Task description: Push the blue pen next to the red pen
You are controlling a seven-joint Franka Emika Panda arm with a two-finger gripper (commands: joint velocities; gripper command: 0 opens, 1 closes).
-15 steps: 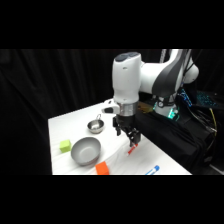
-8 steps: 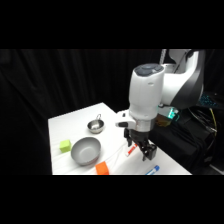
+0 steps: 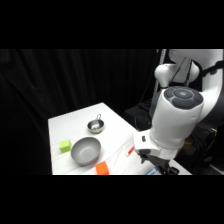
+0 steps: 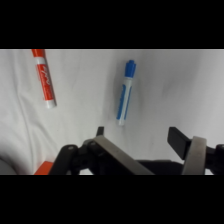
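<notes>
In the wrist view the blue pen [image 4: 125, 97] lies on the white table, blue cap pointing away from me. The red pen [image 4: 43, 77] lies well to its left, roughly parallel and apart from it. My gripper [image 4: 139, 135] hangs just short of the blue pen's near end. It is open, with nothing between its fingers [image 4: 177, 138]. In the side view the gripper [image 3: 165, 167] is low over the table's near right corner. The red pen [image 3: 130, 150] is just to its left, and only a sliver of the blue pen [image 3: 152, 171] shows beneath it.
A grey bowl [image 3: 85, 150], a small metal cup [image 3: 96, 125], a green block [image 3: 65, 146] and an orange block [image 3: 102, 168] sit on the table's left half. The orange block's corner [image 4: 42, 167] shows at the wrist view's lower left. The table's right edge [image 3: 125, 122] is close.
The arm has swung from above the red pen toward the table's near right corner and come lower. The gripper now hangs by the blue pen. Neither pen has moved.
</notes>
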